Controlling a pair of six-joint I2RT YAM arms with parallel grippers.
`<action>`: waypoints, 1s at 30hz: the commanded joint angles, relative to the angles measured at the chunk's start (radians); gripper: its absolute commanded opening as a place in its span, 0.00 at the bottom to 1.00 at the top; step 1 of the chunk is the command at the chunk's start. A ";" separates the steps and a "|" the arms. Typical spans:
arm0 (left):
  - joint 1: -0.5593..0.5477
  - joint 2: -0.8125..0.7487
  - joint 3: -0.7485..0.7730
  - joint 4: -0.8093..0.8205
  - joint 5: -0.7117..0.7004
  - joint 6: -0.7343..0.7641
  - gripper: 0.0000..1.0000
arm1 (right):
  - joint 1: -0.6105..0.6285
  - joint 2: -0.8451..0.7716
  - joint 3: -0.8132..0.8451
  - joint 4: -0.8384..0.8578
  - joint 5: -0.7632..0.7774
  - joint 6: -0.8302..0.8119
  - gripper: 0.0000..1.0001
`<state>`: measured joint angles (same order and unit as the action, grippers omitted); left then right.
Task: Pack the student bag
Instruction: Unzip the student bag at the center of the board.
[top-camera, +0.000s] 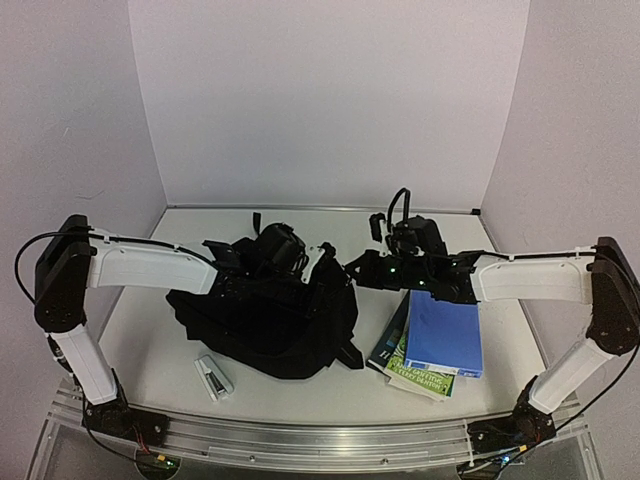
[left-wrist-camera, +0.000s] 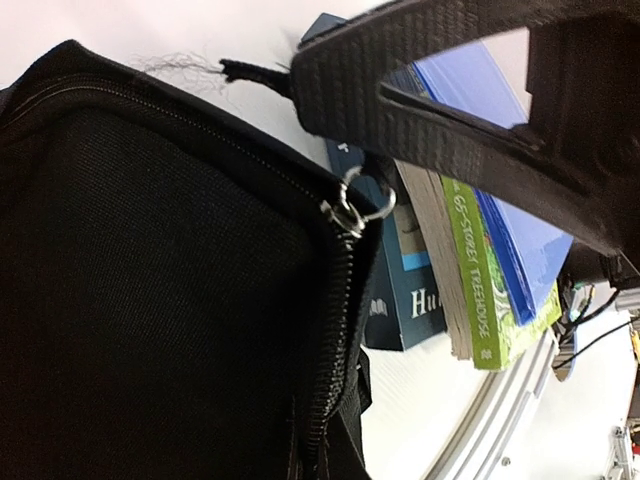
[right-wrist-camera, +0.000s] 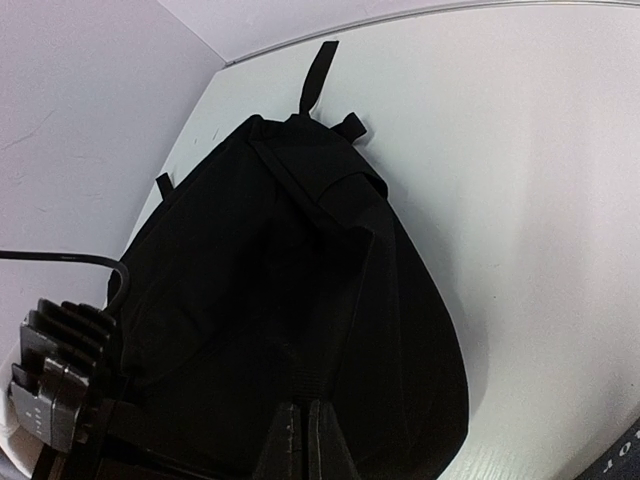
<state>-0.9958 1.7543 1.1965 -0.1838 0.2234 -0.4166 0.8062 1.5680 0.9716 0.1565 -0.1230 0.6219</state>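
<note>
The student bag (top-camera: 265, 320) is a large black backpack lying flat in the middle of the table. It fills the left wrist view (left-wrist-camera: 150, 300), where its zipper and a metal ring pull (left-wrist-camera: 365, 205) show. It also fills the left and middle of the right wrist view (right-wrist-camera: 290, 260). My left gripper (top-camera: 312, 262) is at the bag's upper right edge; its fingers are lost in the black fabric pressed against them. My right gripper (top-camera: 352, 268) (right-wrist-camera: 305, 430) is shut on a short black webbing tab (left-wrist-camera: 250, 72) at the zipper's end.
A stack of books (top-camera: 435, 345) lies right of the bag: a blue one on top, then a green-spined one (left-wrist-camera: 500, 290) and a dark blue one. A small white and grey object (top-camera: 213, 378) lies near the front edge, in front of the bag's left half. Walls stand behind and at both sides.
</note>
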 joint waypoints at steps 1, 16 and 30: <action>-0.012 -0.096 -0.077 -0.024 0.099 0.018 0.00 | -0.013 0.025 0.070 0.057 0.082 0.005 0.00; -0.046 -0.288 -0.193 -0.178 0.108 0.013 0.00 | -0.093 0.259 0.238 0.052 0.013 -0.009 0.00; -0.098 -0.365 -0.202 -0.232 0.159 0.062 0.00 | -0.109 0.538 0.431 0.074 -0.108 -0.057 0.00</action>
<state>-1.0527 1.4615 0.9867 -0.3295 0.2686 -0.3776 0.7410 2.0387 1.3231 0.1491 -0.3085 0.5877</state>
